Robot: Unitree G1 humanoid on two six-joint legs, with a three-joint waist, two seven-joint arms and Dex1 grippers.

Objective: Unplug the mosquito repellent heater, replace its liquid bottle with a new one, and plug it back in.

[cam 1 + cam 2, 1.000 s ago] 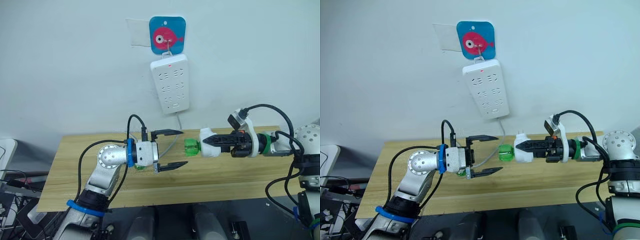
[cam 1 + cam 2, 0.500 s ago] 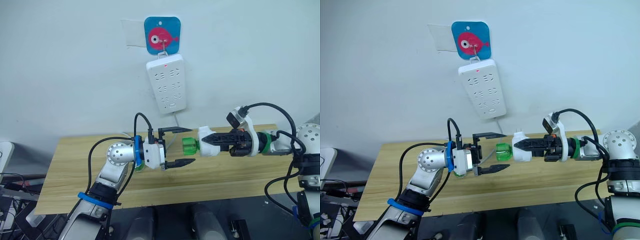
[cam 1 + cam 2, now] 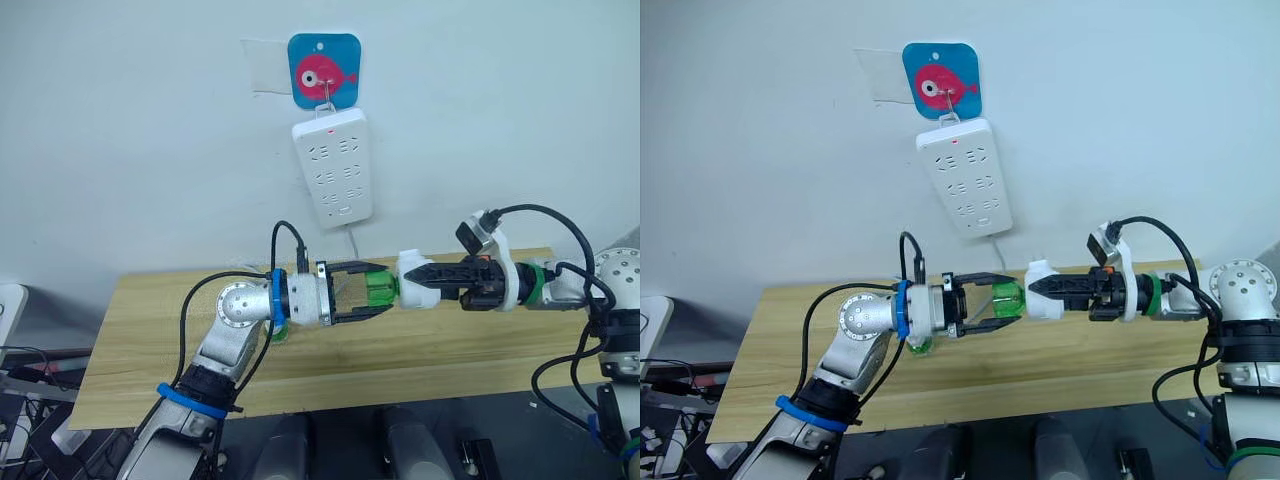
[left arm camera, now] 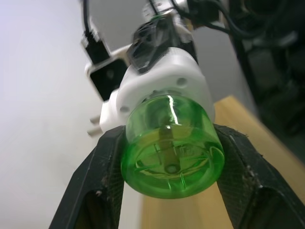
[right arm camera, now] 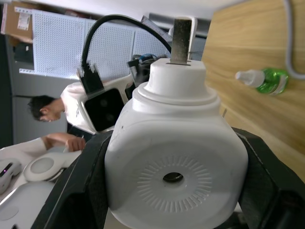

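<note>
The right pincer [image 3: 425, 284] clamps the white heater [image 3: 415, 281] in mid-air, and the left pincer [image 3: 375, 291] pinches the green bottle [image 3: 381, 289] sticking out toward it, so a slipping grip while unscrewing could drop either onto the table [image 3: 140, 330] below.

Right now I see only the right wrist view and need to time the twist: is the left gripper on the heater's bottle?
Observer: Yes. The left gripper has one finger on each side of the green bottle, and both touch it.
Operator: Is my hold level?
Observer: The right gripper holds the heater about horizontal above the table.
Operator: And the socket?
Observer: The power strip hangs on the wall above, red light on.
</note>
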